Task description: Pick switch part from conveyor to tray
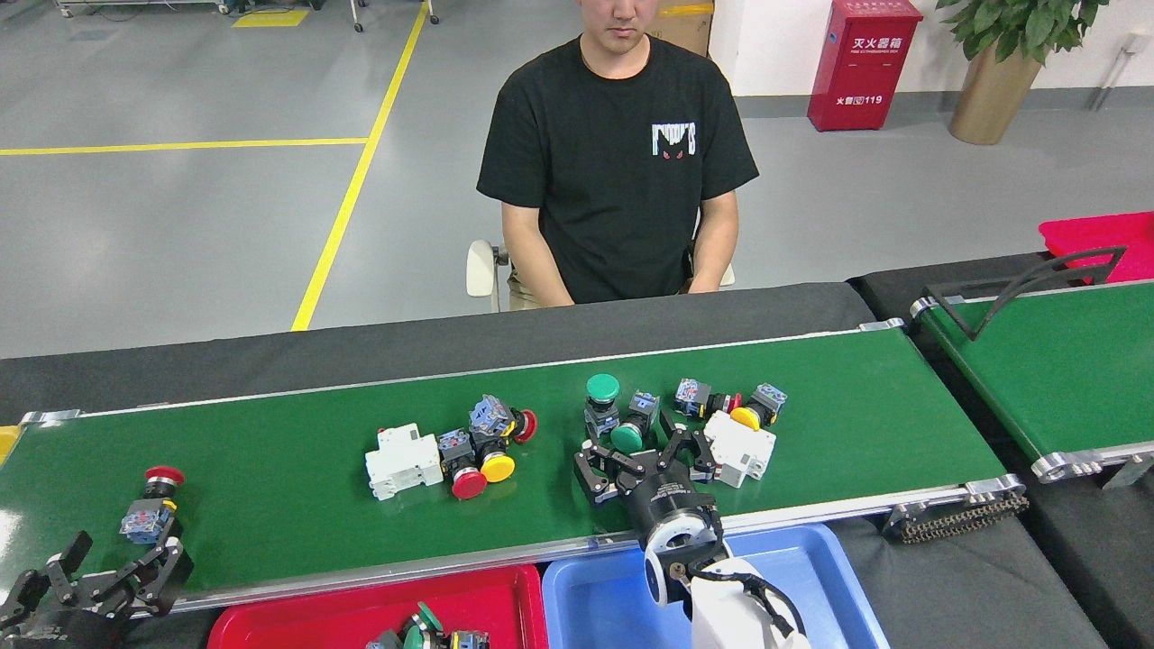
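Your right gripper is hanging low over the conveyor with its fingers spread wide and nothing between them. It is sitting just in front of a green-capped switch that is lying on its side; a second green switch is standing upright just left of that one. A white breaker block is lying right beside the gripper's right finger, and whether they are touching is not clear. Behind the block, a yellow-capped switch and a small red one are lying close together.

Further left on the belt, another white breaker is lying against a cluster of red and yellow switches. A lone red switch is lying on its side near the belt's left end, just beyond your left gripper, which is also spread wide and empty at the near rail.

The blue tray is sitting under your right arm, and the red tray beside it is holding a few parts. A person is sitting across the belt.
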